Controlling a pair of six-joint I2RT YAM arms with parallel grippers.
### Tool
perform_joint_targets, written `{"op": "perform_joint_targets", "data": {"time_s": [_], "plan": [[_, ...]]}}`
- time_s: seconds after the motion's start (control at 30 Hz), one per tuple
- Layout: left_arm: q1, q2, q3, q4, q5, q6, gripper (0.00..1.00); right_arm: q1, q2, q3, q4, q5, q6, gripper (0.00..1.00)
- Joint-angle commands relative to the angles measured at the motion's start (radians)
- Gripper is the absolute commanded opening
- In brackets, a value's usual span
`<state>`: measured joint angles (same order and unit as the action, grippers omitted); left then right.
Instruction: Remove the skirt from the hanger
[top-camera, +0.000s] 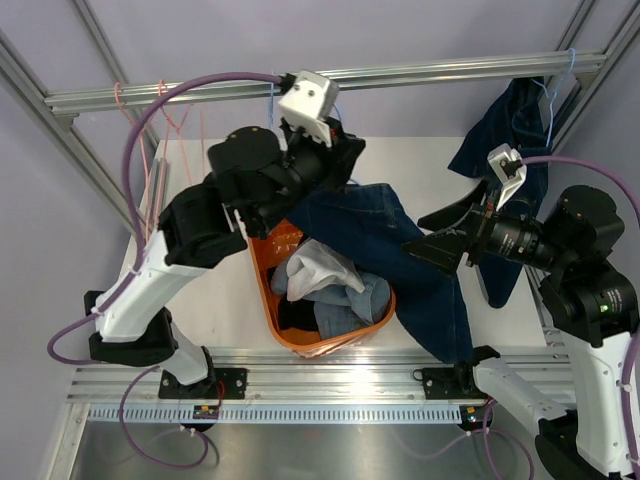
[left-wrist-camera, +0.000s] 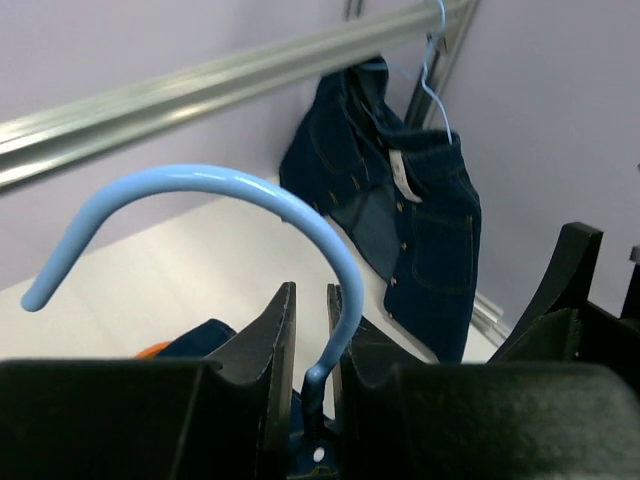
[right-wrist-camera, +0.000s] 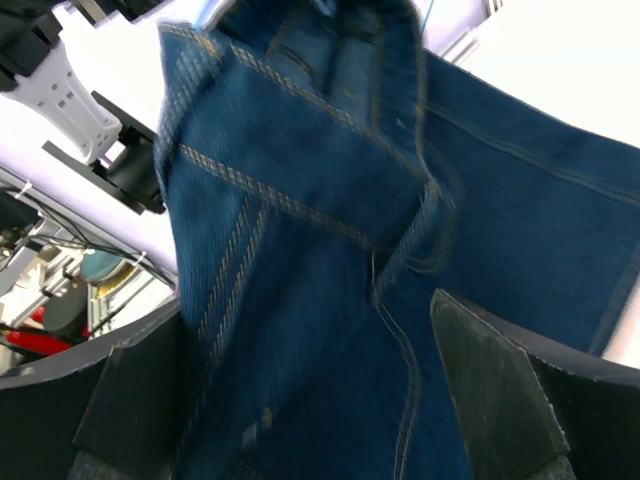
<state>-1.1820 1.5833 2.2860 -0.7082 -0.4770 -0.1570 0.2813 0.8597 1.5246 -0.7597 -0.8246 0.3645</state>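
My left gripper (left-wrist-camera: 312, 300) is shut on the neck of a light-blue wire hanger (left-wrist-camera: 200, 182), held high near the rail (top-camera: 335, 165). A dark navy denim garment (top-camera: 420, 290) hangs from that hanger and drapes down past the basket. The right gripper (right-wrist-camera: 310, 400) is open, and this dark denim (right-wrist-camera: 330, 200) lies loose and blurred between its fingers (right-wrist-camera: 490, 390). Light-blue washed denim (top-camera: 355, 300) lies crumpled in the orange basket (top-camera: 262, 285). Thin pink hangers (top-camera: 160, 120) hang bare at the rail's left end.
A white cloth (top-camera: 315, 268) and a black garment (top-camera: 300, 318) share the basket. Another dark denim garment (left-wrist-camera: 420, 220) hangs on a light-blue hanger at the rail's right end (top-camera: 510, 130). The metal rail (top-camera: 430, 72) crosses the back above the white table (top-camera: 215, 300).
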Motion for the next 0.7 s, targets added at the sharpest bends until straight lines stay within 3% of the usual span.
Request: {"op": "perform_joint_targets", "data": {"time_s": [0.0, 0.1, 0.23, 0.47, 0.67], "plan": [[0.005, -0.054, 0.063, 0.082, -0.057, 0.046, 0.0, 0.006, 0.013, 0.072, 0.011, -0.019, -0.057, 1.0], [0.007, -0.055, 0.079, 0.093, -0.09, 0.068, 0.0, 0.006, 0.019, 0.131, -0.093, 0.01, -0.18, 1.0], [0.009, -0.046, 0.082, 0.115, -0.126, 0.092, 0.0, 0.006, -0.017, 0.112, -0.058, -0.001, -0.205, 0.99], [0.009, -0.014, 0.102, 0.134, -0.172, 0.131, 0.0, 0.006, 0.009, 0.131, -0.161, 0.045, -0.295, 0.8], [0.012, 0.0, 0.113, 0.142, -0.192, 0.151, 0.0, 0.006, -0.028, 0.048, -0.173, 0.073, -0.308, 0.79]]}}
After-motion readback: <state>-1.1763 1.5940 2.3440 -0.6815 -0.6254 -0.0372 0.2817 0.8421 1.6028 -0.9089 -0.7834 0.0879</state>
